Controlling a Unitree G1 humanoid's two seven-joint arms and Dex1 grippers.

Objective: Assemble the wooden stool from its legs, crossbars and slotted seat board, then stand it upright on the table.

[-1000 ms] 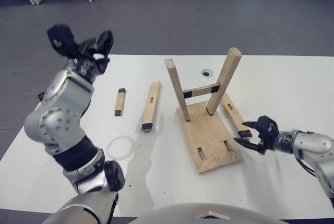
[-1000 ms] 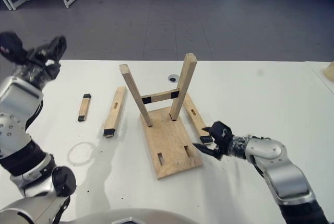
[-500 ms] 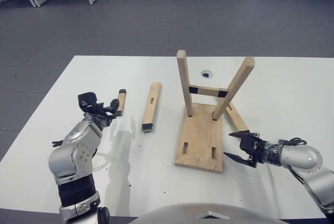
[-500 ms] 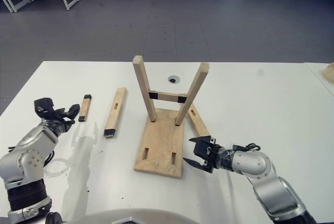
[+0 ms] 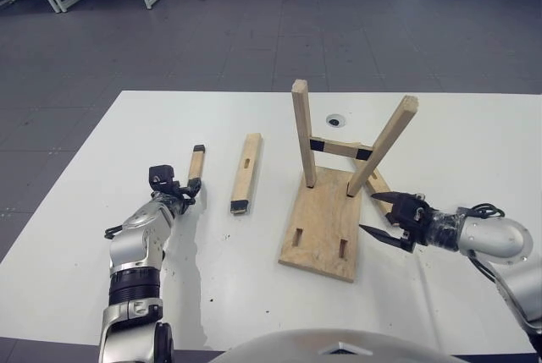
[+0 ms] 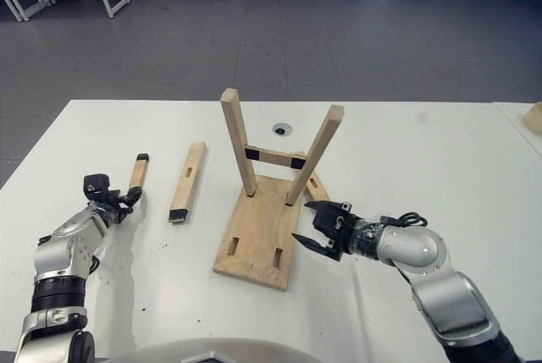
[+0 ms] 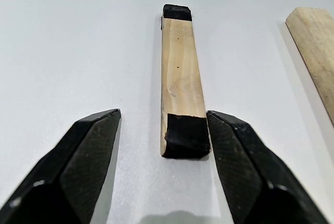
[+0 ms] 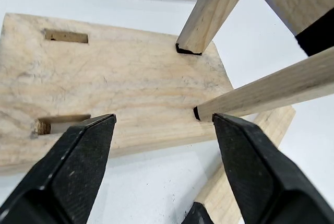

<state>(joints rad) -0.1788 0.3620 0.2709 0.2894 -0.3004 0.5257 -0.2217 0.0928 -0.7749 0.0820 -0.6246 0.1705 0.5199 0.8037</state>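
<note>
The left gripper (image 5: 179, 187) is spread wide and holds nothing. Its fingers (image 7: 88, 151) lie low over the table (image 5: 474, 143) on either side of the near, black-capped end of the short crossbar (image 7: 180, 78), which runs straight away from the palm. One finger sits just beside the cap; whether it touches is hard to tell from this angle. Beyond that, on the side toward the other arm, a loose leg (image 5: 246, 173) with a slot in it lies flat.

The right gripper (image 5: 369, 213) is also wide open and empty, its fingertips pointing at the nearer long edge of the seat board (image 5: 326, 223), close to it but not gripping it. Just ahead of the fingers, two standing legs (image 5: 303, 134) rise from the board, tied by a fitted crossbar (image 5: 339, 148). Beside the gripper's far finger, another loose leg (image 8: 245, 182) lies on the table, partly tucked behind the board.

By my reading the job is about half done: one leg pair with its crossbar is seated in the upturned board, while the two slots (image 8: 65, 36) nearer the robot are empty. The second pair must be joined with the short crossbar and pressed in, and then the stool turned onto its feet.
</note>
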